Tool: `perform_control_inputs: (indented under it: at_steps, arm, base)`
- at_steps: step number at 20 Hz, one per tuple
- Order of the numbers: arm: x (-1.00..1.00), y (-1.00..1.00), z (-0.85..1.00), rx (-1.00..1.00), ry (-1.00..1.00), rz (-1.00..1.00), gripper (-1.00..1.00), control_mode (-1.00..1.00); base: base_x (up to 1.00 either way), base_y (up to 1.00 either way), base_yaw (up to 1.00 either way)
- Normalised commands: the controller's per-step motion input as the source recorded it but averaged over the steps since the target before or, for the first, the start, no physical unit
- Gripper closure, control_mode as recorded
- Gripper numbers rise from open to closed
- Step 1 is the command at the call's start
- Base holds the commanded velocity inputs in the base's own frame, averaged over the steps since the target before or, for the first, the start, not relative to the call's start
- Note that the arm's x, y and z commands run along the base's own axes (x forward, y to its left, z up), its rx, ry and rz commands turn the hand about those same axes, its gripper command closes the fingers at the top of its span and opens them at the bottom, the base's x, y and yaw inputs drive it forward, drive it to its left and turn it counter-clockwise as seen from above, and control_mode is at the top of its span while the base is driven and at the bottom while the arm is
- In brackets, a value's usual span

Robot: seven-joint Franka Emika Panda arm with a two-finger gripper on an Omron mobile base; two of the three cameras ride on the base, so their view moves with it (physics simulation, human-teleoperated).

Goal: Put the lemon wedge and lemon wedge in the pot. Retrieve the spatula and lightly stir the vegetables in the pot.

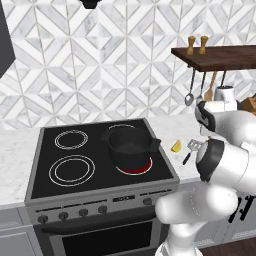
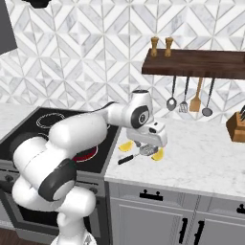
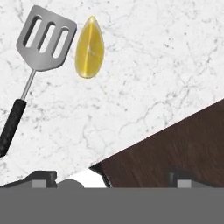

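The dark pot (image 1: 131, 144) stands on the stove's front right burner, which glows red beneath it. One yellow lemon wedge (image 1: 176, 146) lies on the marble counter just right of the stove. A second lemon wedge (image 2: 158, 154) lies further right, and the first lemon wedge (image 2: 126, 146) sits nearer the stove edge. Between them lies the spatula (image 2: 139, 154), with a slotted metal head and a black handle. My gripper (image 2: 149, 143) hovers low over the spatula, open and holding nothing. In the hand view the spatula (image 3: 46, 39) and a lemon wedge (image 3: 89, 47) lie side by side ahead of my gripper (image 3: 111, 179).
The black stove (image 1: 75, 170) has two unlit rings on its left. A dark wooden shelf (image 2: 196, 62) with two shakers hangs over the counter, with utensils (image 2: 184, 98) dangling beneath it. A knife block (image 2: 237, 125) stands at the far right.
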Motion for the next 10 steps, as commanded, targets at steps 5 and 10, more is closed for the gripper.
perform_control_inputs:
  at_steps: [5, 10]
  arm:
    - [0.42, 0.00, -0.28, 0.00, 0.09, 0.00, -1.00, -1.00]
    - [0.30, -0.12, -0.22, 0.01, 0.06, 0.00, -1.00, -1.00]
  base:
    - [0.00, 0.00, 0.00]
    - [0.00, 0.00, 0.00]
